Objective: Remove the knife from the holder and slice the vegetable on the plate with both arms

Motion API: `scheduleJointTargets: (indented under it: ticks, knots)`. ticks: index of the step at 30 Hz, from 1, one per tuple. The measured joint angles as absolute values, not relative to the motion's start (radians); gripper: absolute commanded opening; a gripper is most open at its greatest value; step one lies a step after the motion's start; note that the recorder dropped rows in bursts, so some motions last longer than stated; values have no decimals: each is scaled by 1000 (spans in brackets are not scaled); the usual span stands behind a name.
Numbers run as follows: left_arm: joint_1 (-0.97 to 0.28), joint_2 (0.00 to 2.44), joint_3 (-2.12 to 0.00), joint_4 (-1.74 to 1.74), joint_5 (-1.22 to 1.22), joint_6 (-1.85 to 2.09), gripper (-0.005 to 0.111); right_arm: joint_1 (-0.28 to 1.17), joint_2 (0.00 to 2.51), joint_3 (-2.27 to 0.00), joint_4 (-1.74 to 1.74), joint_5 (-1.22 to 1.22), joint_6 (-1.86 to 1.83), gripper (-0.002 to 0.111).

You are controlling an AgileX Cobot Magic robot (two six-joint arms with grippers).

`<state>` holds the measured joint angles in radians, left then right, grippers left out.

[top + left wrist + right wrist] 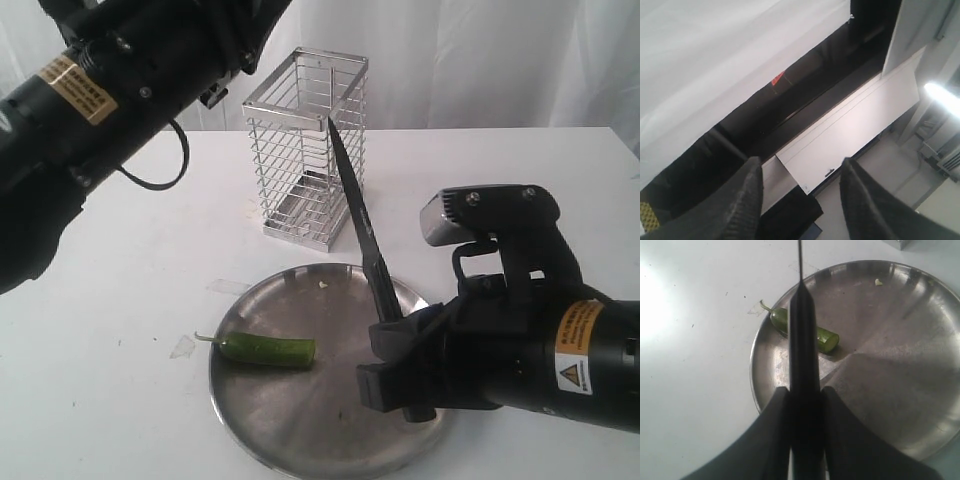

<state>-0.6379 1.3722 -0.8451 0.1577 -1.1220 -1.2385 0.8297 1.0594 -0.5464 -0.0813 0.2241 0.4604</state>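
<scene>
Knife: one, dark blade, black handle. The right gripper was clamped on the handle with both fingers pressed against its sides. The handle end was low over the plate, on the side nearest the right arm. The blade rose at a slant, and its tip showed in front of the holder's upper wires. Which way the cutting edge faced could not be told.

Left gripper: one. Its fingers were spread with nothing between them, and it was aimed away from the plate. The left arm hung high, well apart from the plate on its far left side.

Vegetable: one green pod, lying on the plate's left half. Its thin stem reached past the rim, and its blunt cut end pointed toward the plate's middle. It was untouched by either gripper and looked already cut at this point.

Plate: one, steel. It carried the pod and one small pale crumb near its far rim.

Holder: one wire cage, empty, standing just beyond the plate's far rim.

Table: one, white, under the plate.

Step in hand, as judged: the knife was drawn and was being held still over the plate. The next move would call for tipping the blade down across the pod. The left gripper would need to descend to the stem end and steady it.
</scene>
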Motion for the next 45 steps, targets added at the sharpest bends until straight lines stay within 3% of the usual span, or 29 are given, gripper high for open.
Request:
scheduleJointTargets:
  ticks: [16, 22, 27, 34, 45]
  knots:
    - [-552, 1362, -861, 219, -1097, -1255, 52, 830, 1059, -546, -83, 222, 460, 0]
    - [-402, 1313, -983, 677, -647, -1451, 52, 830, 1059, -546, -83, 239, 460, 0]
    - [-272, 1306, -1069, 1280, -408, -1921, 52, 830, 1059, -546, -83, 243, 460, 0]
    - [-95, 1316, -1086, 1685, -685, -2101, 52, 830, 1059, -546, -83, 242, 460, 0]
    - [-83, 1403, -1017, 1736, -1184, -1744, 52, 830, 1059, -546, -83, 225, 460, 0]
